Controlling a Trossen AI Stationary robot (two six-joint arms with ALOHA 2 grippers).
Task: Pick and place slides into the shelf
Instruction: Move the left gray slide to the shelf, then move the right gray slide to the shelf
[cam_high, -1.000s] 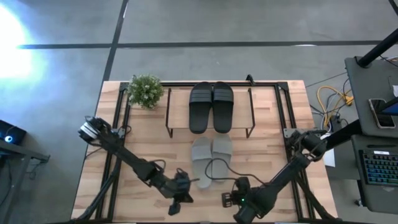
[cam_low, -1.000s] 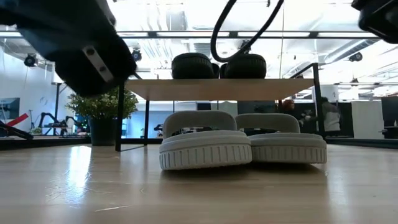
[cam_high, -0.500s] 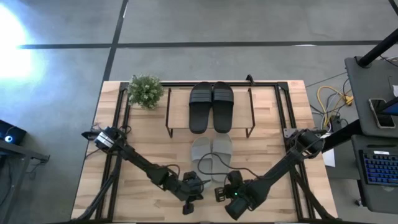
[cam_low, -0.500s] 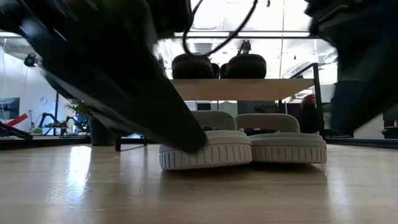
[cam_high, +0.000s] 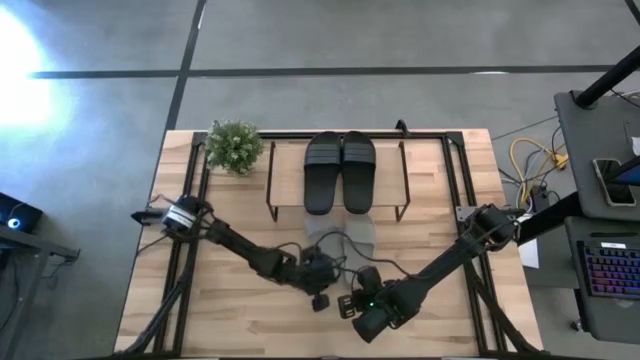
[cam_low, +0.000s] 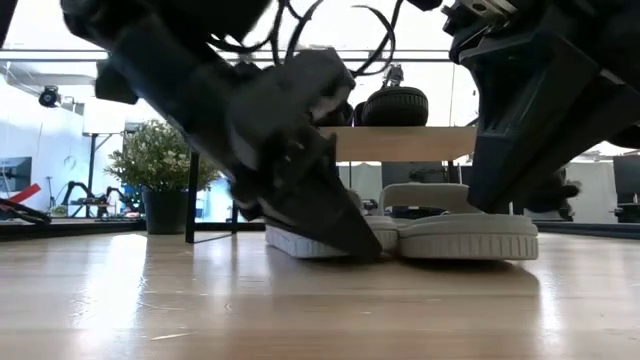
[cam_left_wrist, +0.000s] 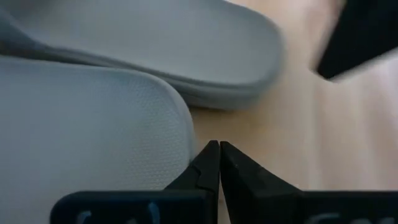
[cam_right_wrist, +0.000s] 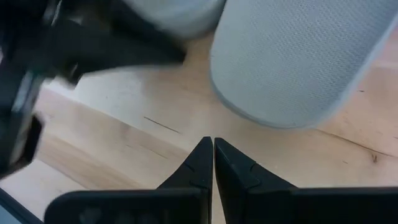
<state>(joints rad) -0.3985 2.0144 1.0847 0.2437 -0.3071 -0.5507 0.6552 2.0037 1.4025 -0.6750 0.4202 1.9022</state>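
Crowding the grey slides (cam_low: 400, 232), both closed end effectors, left (cam_high: 318, 297), right (cam_high: 345, 303), potted plant (cam_high: 234, 146) beside shelf (cam_high: 290, 180).

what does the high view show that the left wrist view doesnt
Only the high view shows the black slides on the shelf, the potted plant and both arms. Only the left wrist view shows the left gripper with its jaws closed, beside a grey slide's heel. Both show the grey slides on the table.
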